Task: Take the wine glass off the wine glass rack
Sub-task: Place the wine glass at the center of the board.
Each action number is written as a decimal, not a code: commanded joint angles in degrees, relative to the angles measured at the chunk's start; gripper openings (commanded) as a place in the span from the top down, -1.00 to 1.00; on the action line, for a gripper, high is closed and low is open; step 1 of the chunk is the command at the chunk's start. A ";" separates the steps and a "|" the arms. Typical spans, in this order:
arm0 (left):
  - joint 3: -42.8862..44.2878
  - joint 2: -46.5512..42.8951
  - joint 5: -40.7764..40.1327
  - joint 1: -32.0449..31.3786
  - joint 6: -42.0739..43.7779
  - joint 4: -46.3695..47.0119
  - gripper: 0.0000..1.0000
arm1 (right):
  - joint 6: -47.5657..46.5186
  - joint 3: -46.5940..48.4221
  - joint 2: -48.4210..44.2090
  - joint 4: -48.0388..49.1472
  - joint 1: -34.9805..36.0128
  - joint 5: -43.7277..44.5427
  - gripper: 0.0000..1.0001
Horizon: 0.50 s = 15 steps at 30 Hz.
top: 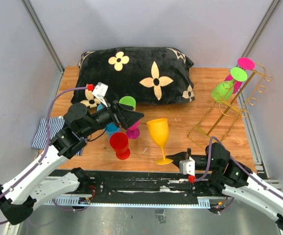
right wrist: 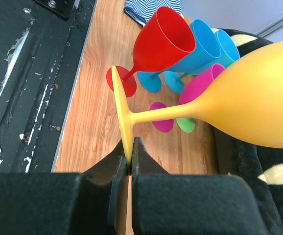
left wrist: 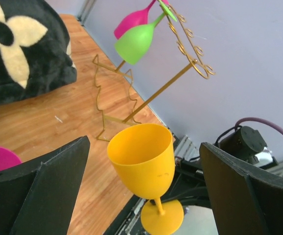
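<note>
Right gripper [right wrist: 129, 161] was found clenched on the rim of the foot of the yellow wine glass [right wrist: 259, 98]; the glass was held in the air, roughly upright, above the near edge of the table [top: 200, 98], well apart from the wine glass rack [left wrist: 161, 91]. Left gripper [top: 135, 116] gaped wide, grasping nothing, beside a cluster of coloured glasses [top: 119, 144] toward the left edge. The rack stood by the right edge; a green glass [top: 223, 90] and a pink glass [top: 246, 63] hung from its rails. Judgement: the glasses appeared light, stiff, smooth plastic (unlikely to shatter); the bowl would be slippery; stem or foot offered the surer hold; a rim pinch might let the glass pivot.
</note>
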 commanded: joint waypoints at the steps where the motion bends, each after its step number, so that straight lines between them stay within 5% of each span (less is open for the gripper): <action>1: -2.96 0.13 19.64 6.06 -4.80 9.31 -0.99 | -1.46 0.03 -1.40 1.04 1.30 -1.24 0.99; 15: -2.54 2.38 26.99 6.23 -3.72 12.22 -0.96 | -1.89 1.44 -0.57 -0.06 1.34 -4.46 0.99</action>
